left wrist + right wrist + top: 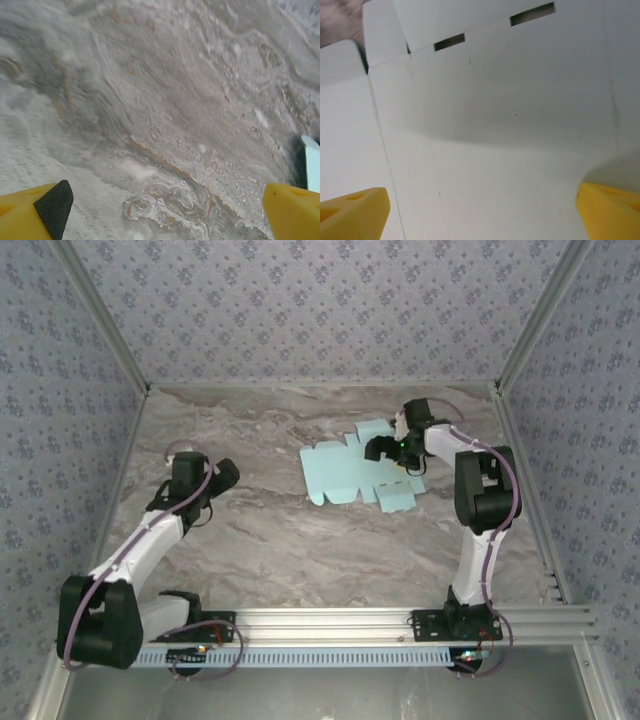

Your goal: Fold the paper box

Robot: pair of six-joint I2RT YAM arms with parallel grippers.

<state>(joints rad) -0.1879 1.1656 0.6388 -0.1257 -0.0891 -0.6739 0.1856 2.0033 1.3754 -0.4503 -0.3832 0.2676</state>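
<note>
1. Paper box [495,125] card lies straight beneath my right fingers [355,210]. In the right wrist view both yellow tips sit at the bottom corners, spread wide, with nothing pinched and pale card filling the gap between them.
2. Outward from those tips, a scored crease [380,135] runs up the left side of that view, and two narrow slots [449,41] cut the card near the upper edge. A soft shadow crosses the middle, so I judge the panel bows a little. I cannot tell whether my tips touch it.
3. From the top camera the paper box [340,475] is a flat, unfolded die-cut sheet, right of centre on the surface [250,540]. Its long axis runs left to right across the frame, rising slightly to the right. My right fingers hover over its upper right part.
4. My left fingers [30,210] are also spread and empty, over bare surface. They stand well apart from the sheet, to its left, and a sliver of pale card shows at the right edge of the left wrist view.
5. My right arm is the nearer one, so I judge the first fold falls to it.
</note>
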